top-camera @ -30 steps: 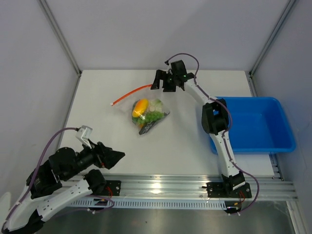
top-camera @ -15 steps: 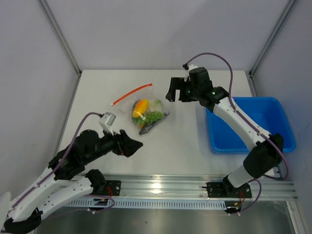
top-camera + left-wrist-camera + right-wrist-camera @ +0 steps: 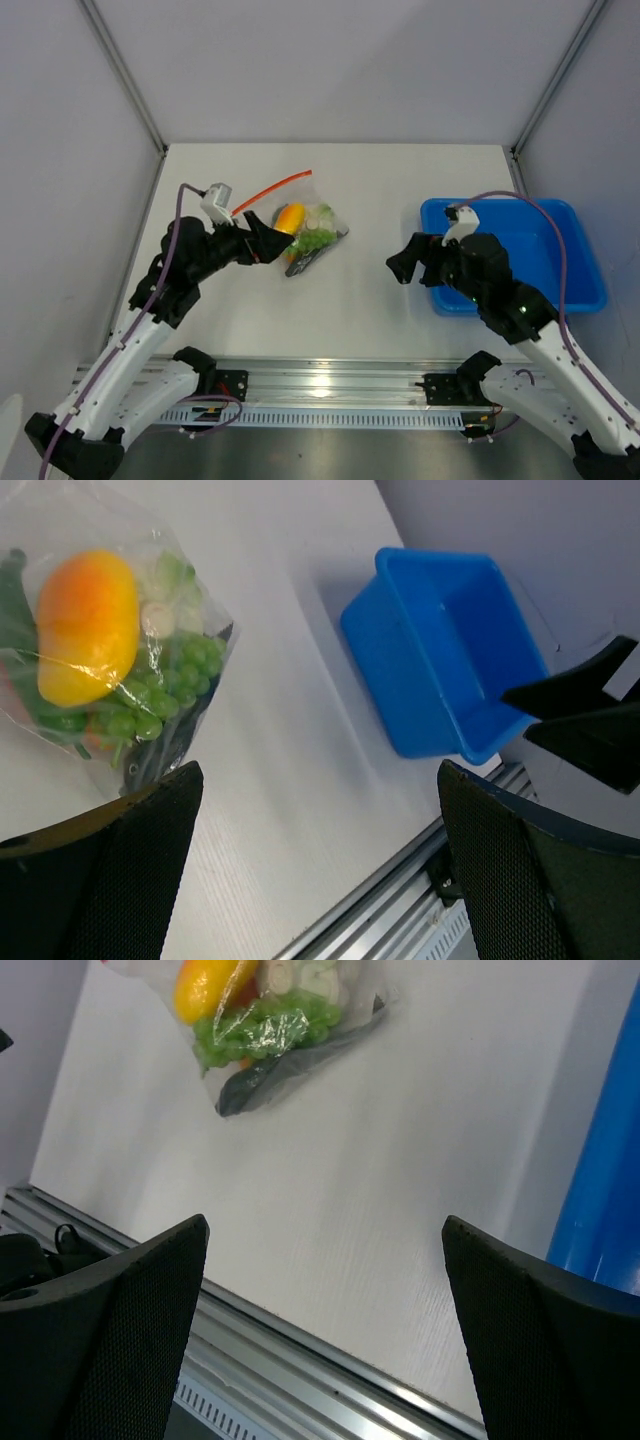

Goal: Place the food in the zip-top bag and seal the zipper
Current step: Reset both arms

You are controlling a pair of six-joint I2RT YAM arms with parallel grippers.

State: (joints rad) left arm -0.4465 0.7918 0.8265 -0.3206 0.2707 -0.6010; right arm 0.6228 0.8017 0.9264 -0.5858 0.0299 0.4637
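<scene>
On the white bench (image 3: 370,310), left of centre, the zip-top bag (image 3: 322,232) lies flat with the food (image 3: 289,219) inside: one smooth yellow-orange fruit, green leafy pieces, small round bits. The film is clear, thin and crinkly; judged light, limp and slippery, with contents free to shift. The zipper (image 3: 272,192), an orange-red strip along the mouth, looks stiffer and is the likeliest place to pinch. Left hand (image 3: 268,240) hovers high above the bench, wide open, empty. Right hand (image 3: 402,265) is wide open and empty, near the blue tray (image 3: 580,298).
</scene>
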